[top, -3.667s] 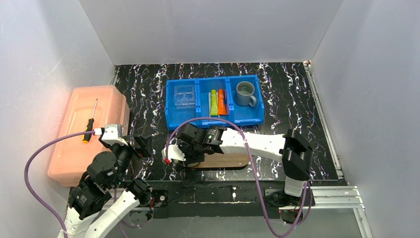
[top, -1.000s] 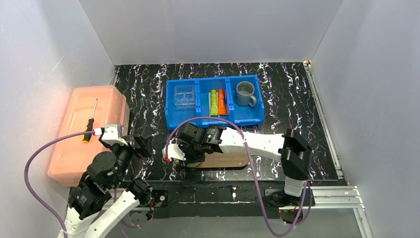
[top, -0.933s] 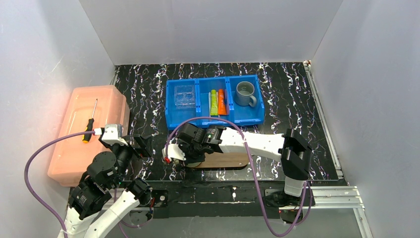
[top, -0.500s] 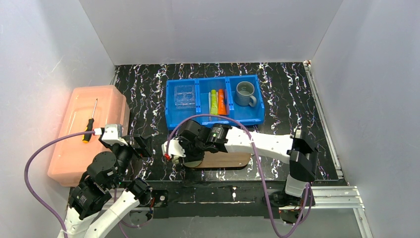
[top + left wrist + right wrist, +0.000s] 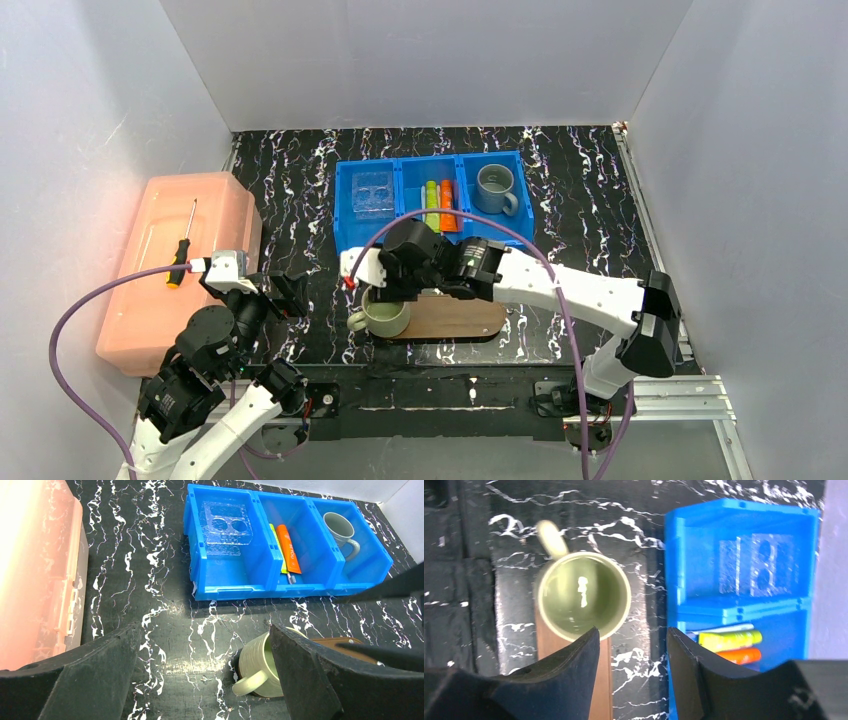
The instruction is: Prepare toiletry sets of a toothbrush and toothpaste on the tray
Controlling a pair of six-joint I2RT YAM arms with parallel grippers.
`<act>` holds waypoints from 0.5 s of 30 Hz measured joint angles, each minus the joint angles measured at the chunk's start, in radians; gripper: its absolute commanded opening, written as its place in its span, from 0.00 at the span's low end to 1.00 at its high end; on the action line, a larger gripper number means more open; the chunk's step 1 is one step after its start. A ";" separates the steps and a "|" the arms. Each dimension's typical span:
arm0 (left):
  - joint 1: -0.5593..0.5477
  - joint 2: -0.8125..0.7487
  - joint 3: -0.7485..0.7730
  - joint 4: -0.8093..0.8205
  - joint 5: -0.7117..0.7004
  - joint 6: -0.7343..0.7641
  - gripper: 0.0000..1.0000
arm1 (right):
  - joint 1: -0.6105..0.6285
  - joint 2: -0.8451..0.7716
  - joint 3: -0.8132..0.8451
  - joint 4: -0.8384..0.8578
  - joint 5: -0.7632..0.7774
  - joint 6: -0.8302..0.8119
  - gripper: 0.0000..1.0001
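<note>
While my right gripper (image 5: 388,292) hangs at the lower middle of the overhead view, its jaws stand apart and grip nothing. Just below it a pale green ceramic mug (image 5: 385,316) sits on the left end of the flat dark-brown wooden tray (image 5: 460,318). Higher in the frame, the blue three-compartment plastic bin (image 5: 340,215) holds the lime-green squeeze tube (image 5: 431,197) and the orange squeeze tube (image 5: 446,200) side by side in its middle compartment. A clear plastic holder (image 5: 375,194) lies in the left compartment and a grey mug (image 5: 494,188) in the right.

From my left wrist, my left gripper (image 5: 202,630) is spread wide and empty over the black marbled table (image 5: 150,580). The green mug shows at the lower right of that frame and the bin along the top.

From my right wrist I look straight down into the mug at centre left, which seems empty. At the right edge of that view, what I take for a thin pale toothbrush (image 5: 719,628) lies beside the lime tube.

I judge the mug placed and no set begun. Next I should reach for the middle compartment, pinch one slim piece squarely, and carry it to the tray.
</note>
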 measured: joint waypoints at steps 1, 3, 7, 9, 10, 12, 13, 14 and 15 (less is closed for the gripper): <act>0.000 0.000 0.000 0.000 0.000 0.000 0.99 | -0.007 -0.006 0.000 0.006 0.015 0.008 0.60; 0.000 0.000 0.000 0.000 0.000 0.000 0.99 | -0.031 -0.014 0.000 0.021 0.048 0.028 0.61; 0.000 0.000 0.000 0.000 0.000 0.000 0.99 | -0.090 -0.015 0.000 0.025 0.105 0.082 0.62; 0.000 0.000 0.000 0.000 0.000 0.000 0.99 | -0.115 -0.015 0.002 0.026 0.132 0.111 0.65; 0.000 0.000 0.000 0.000 0.000 0.000 0.99 | -0.128 -0.014 0.005 0.024 0.146 0.127 0.66; 0.000 0.001 0.000 0.000 0.000 0.000 0.99 | -0.152 -0.009 0.016 0.025 0.167 0.158 0.68; 0.000 0.001 0.000 0.000 0.000 0.000 0.99 | -0.164 -0.006 0.023 0.026 0.176 0.174 0.68; 0.000 0.001 0.000 0.000 0.000 0.000 0.99 | -0.175 -0.002 0.031 0.026 0.182 0.187 0.68; 0.000 0.002 0.000 0.000 0.000 0.000 0.99 | -0.184 0.002 0.037 0.027 0.188 0.201 0.68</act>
